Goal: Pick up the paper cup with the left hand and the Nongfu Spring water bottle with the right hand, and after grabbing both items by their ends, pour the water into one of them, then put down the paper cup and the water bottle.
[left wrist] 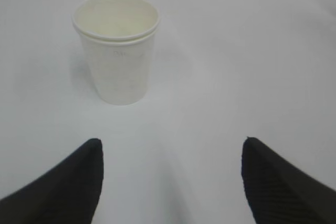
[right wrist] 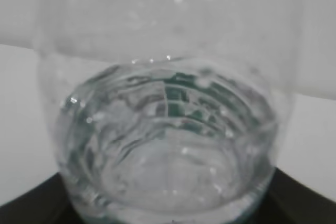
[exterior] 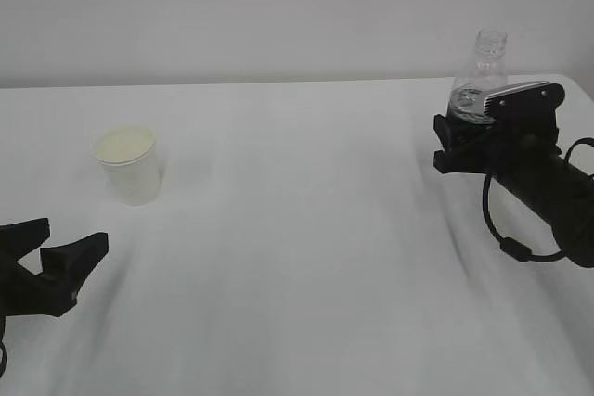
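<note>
The white paper cup [exterior: 130, 164] stands upright on the table at the left, its cream inside showing. My left gripper [exterior: 70, 236] is near the front left, short of the cup and open. In the left wrist view the cup [left wrist: 116, 51] sits ahead of the gripper [left wrist: 172, 145], with bare table between the fingers [left wrist: 79, 177]. At the far right, my right gripper [exterior: 455, 136] is closed round the lower part of the clear uncapped water bottle [exterior: 483, 67]. The right wrist view is filled by the bottle [right wrist: 168, 77] and the water [right wrist: 168, 150] inside it, with dark fingers [right wrist: 302, 198] at its sides.
A white cloth covers the table [exterior: 306, 229]. The back edge meets a pale wall just behind the bottle. Black cables [exterior: 506, 229] loop under the right arm.
</note>
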`<act>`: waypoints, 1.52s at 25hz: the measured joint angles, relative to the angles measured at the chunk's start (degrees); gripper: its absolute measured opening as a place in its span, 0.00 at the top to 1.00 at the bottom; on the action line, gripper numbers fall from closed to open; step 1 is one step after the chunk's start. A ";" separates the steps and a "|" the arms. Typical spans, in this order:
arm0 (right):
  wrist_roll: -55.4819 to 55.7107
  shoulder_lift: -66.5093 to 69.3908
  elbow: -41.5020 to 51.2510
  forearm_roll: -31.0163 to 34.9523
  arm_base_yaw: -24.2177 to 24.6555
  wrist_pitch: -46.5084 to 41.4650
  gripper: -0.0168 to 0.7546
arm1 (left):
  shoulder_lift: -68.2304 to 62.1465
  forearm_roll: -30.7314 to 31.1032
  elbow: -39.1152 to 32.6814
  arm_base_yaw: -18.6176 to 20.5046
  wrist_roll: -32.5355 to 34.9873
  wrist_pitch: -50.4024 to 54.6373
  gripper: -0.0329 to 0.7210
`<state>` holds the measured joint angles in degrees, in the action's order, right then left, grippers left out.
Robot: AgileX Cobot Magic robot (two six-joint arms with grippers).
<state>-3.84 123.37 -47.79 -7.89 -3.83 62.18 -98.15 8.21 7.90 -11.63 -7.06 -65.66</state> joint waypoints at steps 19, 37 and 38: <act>4.23 -9.60 9.58 -13.53 0.00 -0.72 0.36 | 0.00 0.00 0.00 0.00 0.00 0.00 0.18; 7.53 -10.24 10.50 -20.99 0.00 0.10 0.36 | -6.32 -2.98 1.50 0.00 0.00 0.00 0.18; 7.53 -10.24 10.50 -21.00 0.00 0.10 0.36 | -7.11 -2.98 2.11 0.00 0.00 0.00 0.18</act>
<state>3.69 113.14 -37.29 -28.88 -3.83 62.28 -105.26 5.23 10.01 -11.63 -7.06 -65.66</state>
